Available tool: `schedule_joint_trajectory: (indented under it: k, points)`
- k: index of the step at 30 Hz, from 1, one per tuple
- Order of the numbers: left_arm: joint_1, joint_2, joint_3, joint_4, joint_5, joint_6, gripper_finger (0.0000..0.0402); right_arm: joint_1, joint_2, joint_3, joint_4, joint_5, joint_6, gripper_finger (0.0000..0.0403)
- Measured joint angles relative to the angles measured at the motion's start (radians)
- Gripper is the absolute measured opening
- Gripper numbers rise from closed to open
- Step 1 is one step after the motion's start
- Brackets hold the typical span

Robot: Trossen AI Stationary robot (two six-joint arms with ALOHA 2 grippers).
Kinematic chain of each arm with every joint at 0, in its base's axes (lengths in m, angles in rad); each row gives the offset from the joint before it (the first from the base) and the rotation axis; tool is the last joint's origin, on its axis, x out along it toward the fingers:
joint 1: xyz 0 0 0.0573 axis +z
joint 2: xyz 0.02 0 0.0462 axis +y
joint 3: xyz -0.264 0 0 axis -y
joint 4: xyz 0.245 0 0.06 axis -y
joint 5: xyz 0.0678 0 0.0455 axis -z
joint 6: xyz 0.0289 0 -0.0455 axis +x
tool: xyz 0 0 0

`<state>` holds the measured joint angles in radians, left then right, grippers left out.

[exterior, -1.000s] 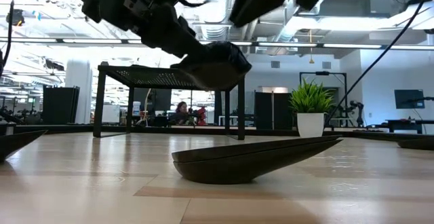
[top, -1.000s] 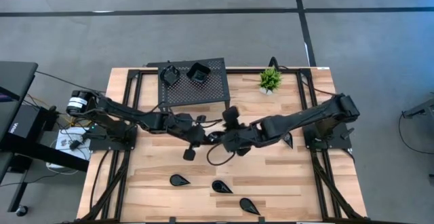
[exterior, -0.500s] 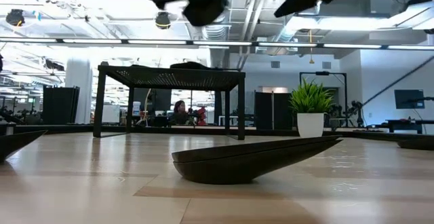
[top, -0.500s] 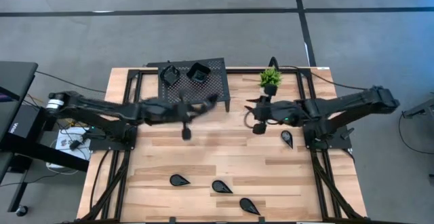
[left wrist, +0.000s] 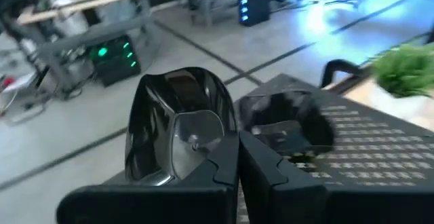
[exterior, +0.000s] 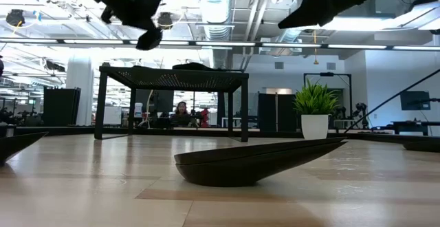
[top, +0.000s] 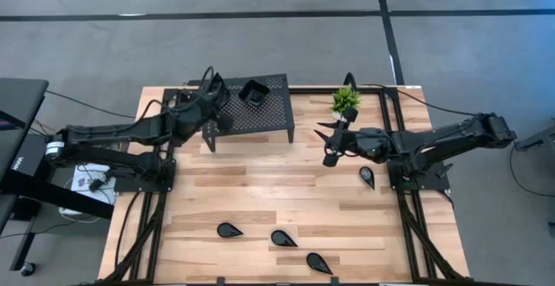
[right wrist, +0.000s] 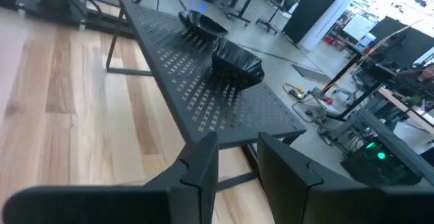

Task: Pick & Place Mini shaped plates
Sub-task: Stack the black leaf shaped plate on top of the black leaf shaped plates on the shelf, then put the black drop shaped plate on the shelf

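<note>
The left claw (left wrist: 237, 164) is up in the air over the far left corner of the black perforated stand (top: 260, 117), which is at the far side of the desk (top: 260, 191). Its two fingers are pressed together on the rim of one glossy black mini plate (left wrist: 178, 125), and this held plate hangs at the side of the fingers, above the stand and not touching it.

Two other small plates are lying on the top of the stand: a wavy square one (top: 254, 94) near the far edge, and a rounder one (top: 214, 95) to its left, close under the left claw.

The right claw (top: 332, 140) hangs over the desk on the right, just near side of the small green potted plant (top: 345, 101). Its fingers have a narrow gap between them and nothing is in it.

Four teardrop plates lie on the bare wood. One (top: 367, 177) is at the right, below the right arm. Three more (top: 283, 237) make a slanted row along the near edge, well apart from both claws.
</note>
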<state>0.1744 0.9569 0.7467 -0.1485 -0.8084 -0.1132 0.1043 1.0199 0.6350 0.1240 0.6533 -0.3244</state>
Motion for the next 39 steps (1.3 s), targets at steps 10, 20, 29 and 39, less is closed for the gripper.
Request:
schedule_joint_trajectory:
  k: [10, 20, 29, 39]
  points:
    - [0.08, 0.061, -0.002, -0.043, 0.049, -0.057, 0.0015, 0.0, 0.0, 0.0, -0.004, -0.002, 0.0, 0.0098]
    - [0.097, 0.1, -0.002, -0.053, 0.048, -0.056, 0.0025, 0.0, 0.0, 0.0, -0.004, -0.002, 0.0, 0.0098]
    - [0.097, 0.1, -0.002, -0.053, 0.023, -0.043, 0.0077, 0.0, 0.0, 0.0, -0.003, -0.002, 0.0, 0.0098]
    - [0.031, 0.099, -0.002, -0.045, 0.135, -0.048, 0.0085, 0.0, 0.001, 0.0, 0.046, -0.002, 0.0, 0.0098]
